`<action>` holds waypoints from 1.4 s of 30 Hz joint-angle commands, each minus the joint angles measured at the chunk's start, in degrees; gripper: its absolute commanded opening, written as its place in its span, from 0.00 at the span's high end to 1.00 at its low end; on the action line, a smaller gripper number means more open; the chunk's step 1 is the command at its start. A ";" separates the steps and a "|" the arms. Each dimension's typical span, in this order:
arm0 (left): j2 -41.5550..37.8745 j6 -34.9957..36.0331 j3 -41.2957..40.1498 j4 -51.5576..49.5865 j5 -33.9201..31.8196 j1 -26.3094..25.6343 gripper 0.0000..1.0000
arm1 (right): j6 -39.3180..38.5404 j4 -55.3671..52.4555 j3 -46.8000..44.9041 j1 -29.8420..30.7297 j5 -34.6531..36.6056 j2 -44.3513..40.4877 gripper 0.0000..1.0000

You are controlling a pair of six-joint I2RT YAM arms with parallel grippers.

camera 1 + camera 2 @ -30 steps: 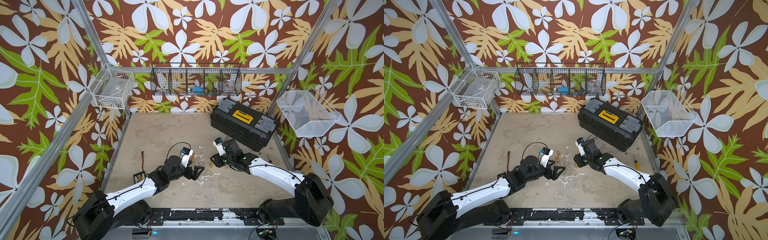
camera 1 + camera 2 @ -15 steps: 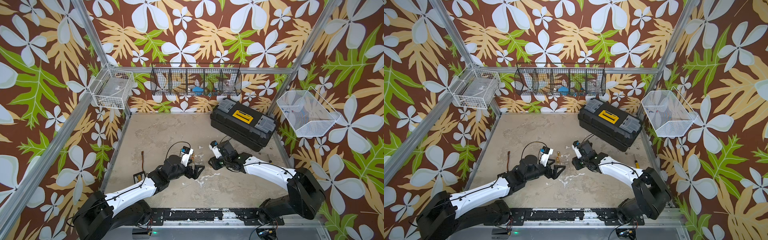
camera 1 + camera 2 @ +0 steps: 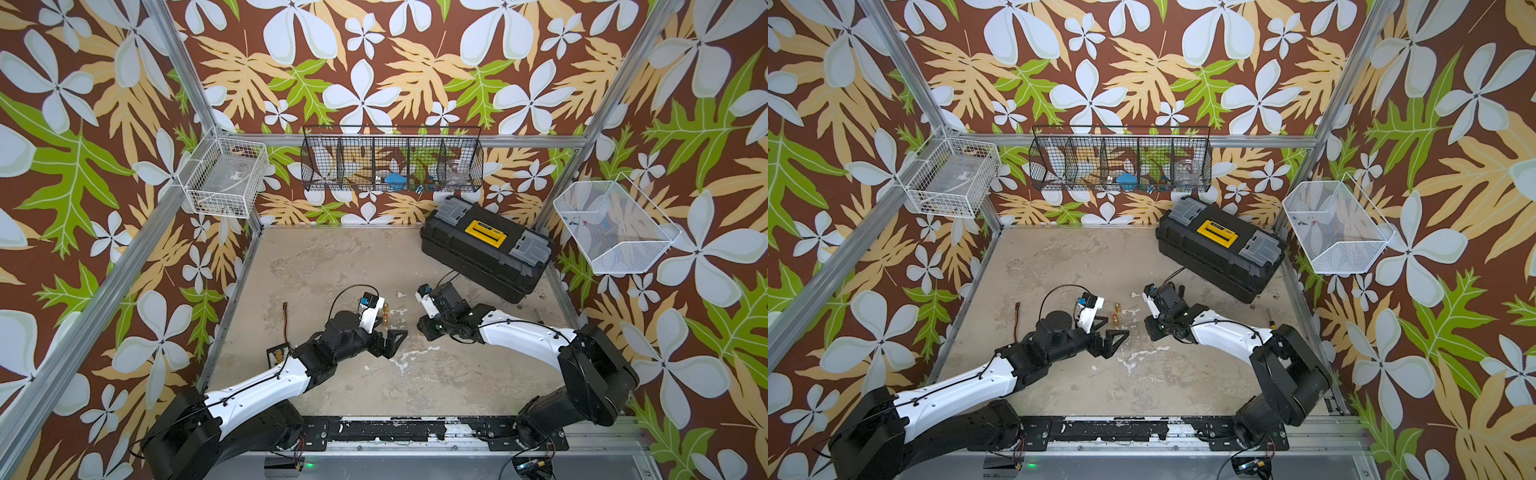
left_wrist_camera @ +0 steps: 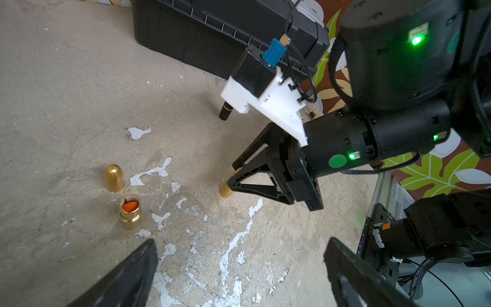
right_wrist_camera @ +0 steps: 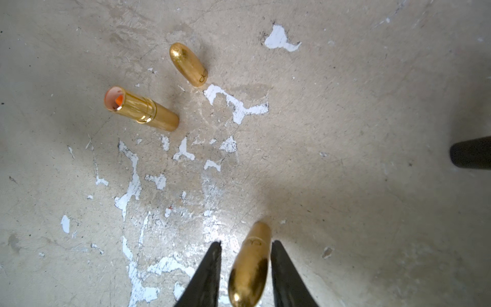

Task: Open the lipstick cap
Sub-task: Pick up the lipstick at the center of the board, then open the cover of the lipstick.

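Observation:
A closed gold lipstick [image 5: 249,265] stands on the table between the fingers of my right gripper [image 5: 245,243]. One finger touches it and a narrow gap shows at the other. In the left wrist view its gold base [image 4: 227,190] shows below the right gripper [image 4: 235,176]. In both top views the right gripper [image 3: 426,329] [image 3: 1152,328] points down at mid-table and hides this lipstick. A second gold lipstick [image 5: 140,109] [image 4: 130,212] [image 3: 1114,319] stands uncapped with orange inside, its cap [image 5: 188,65] [image 4: 114,178] [image 3: 1118,307] beside it. My left gripper [image 4: 240,249] [image 3: 388,338] is open and empty nearby.
A black toolbox [image 3: 486,245] sits at the back right. A black tube [image 4: 225,113] [image 5: 470,152] stands between it and the right gripper. A thin cable [image 3: 284,320] and a small board [image 3: 278,353] lie at the left. Wire baskets [image 3: 392,164] hang on the walls.
The right gripper has lowered and its jaws have narrowed around the closed lipstick. The left arm has not moved.

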 commanded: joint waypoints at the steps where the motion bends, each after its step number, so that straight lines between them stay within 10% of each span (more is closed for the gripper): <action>1: -0.34 0.84 0.34 -0.04 -0.85 -0.04 0.00 | -0.82 0.59 0.44 0.07 1.64 0.63 0.69; 19: -1.37 4.50 0.54 -0.25 -0.17 -0.07 0.00 | -1.53 -1.89 2.66 0.01 -1.00 -5.38 0.80; 30: -3.69 30.58 0.73 -0.99 6.73 -0.03 0.04 | -5.03 -7.14 10.55 -0.09 -14.27 -11.77 0.80; 42: 0.04 34.64 2.08 4.78 5.55 -0.02 0.25 | -6.12 -7.28 10.62 0.01 -24.55 -13.10 0.80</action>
